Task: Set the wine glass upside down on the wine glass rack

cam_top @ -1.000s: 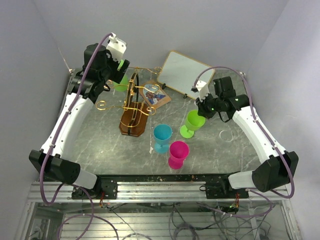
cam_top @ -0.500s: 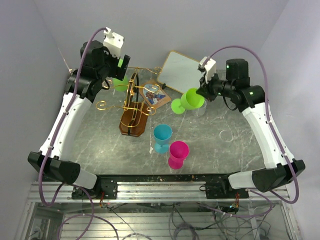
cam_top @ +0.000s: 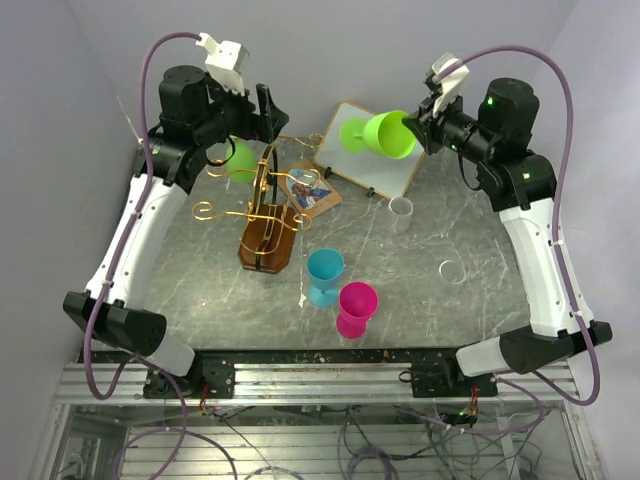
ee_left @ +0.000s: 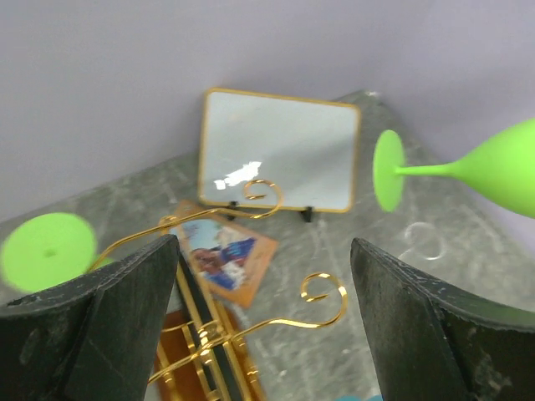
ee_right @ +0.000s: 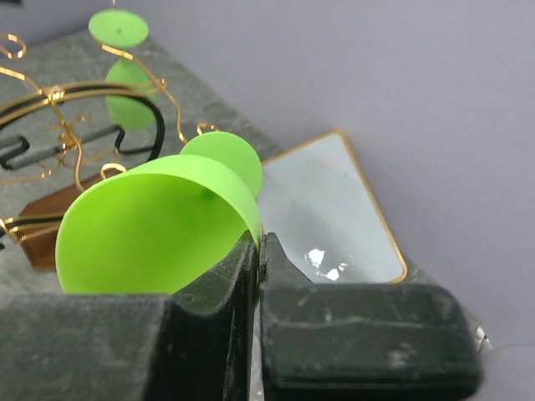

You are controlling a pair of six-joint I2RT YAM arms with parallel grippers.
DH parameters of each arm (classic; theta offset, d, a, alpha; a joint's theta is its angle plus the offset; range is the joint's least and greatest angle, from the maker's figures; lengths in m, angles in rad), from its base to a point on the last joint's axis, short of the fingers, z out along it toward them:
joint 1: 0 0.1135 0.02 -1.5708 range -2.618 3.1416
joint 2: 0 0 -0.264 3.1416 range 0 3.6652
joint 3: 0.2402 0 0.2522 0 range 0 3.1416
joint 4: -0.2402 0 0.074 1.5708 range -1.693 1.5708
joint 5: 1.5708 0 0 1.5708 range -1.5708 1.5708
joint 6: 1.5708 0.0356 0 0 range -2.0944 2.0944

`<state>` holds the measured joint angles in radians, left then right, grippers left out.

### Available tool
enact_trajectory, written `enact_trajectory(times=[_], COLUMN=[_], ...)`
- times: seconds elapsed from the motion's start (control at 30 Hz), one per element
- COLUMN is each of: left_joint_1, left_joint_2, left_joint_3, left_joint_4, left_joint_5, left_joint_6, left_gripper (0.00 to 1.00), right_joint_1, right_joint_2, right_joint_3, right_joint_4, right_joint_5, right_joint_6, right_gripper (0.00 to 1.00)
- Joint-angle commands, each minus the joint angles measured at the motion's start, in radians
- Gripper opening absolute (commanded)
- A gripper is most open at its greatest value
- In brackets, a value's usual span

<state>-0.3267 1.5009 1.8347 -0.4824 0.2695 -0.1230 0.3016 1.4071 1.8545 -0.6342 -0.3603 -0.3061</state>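
My right gripper is shut on the rim of a lime green wine glass. It holds the glass high above the table, tipped on its side with the foot pointing left. In the right wrist view the jaws pinch the rim of the glass. The wine glass rack, gold wire on a brown base, stands at the left middle. A second green glass hangs upside down on it. My left gripper is open and empty above the rack's back end, its scrolled arms between the fingers.
A white gold-framed board leans at the back, behind the held glass. A picture card lies beside the rack. A blue glass and a pink glass stand at the front middle. A small white cup and a clear ring are on the right.
My right gripper has lifted the green glass off the table, raised it back and up, and tipped it sideways. My left gripper has risen and swung right over the rack.
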Motion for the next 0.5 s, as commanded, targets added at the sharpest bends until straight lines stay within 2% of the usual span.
enact_trajectory(times=[0.0,0.2,0.47], left_joint_1=[-0.013,-0.043,-0.072], left_joint_2=[0.066,0.159,0.214], left_joint_3=[0.049,0.082,0.005], left_joint_4=[0.120,0.224,0.410], left_joint_5=[0.185,0.303,0.385], left_joint_6=[-0.205,-0.346,-0.467], left_gripper=[0.92,0.88,0.77], right_joint_1=[0.004,0.003,0.003], right_joint_2=[0.021,0.038,0.035], right_joint_3=[0.076,0.135,0.132], right_joint_4=[0.071,0.072,0.083], right_joint_5=[0.020,-0.010,-0.049], right_joint_6=[0.065,0.117,0.167], right_gripper=[0.00,0.00,0.00])
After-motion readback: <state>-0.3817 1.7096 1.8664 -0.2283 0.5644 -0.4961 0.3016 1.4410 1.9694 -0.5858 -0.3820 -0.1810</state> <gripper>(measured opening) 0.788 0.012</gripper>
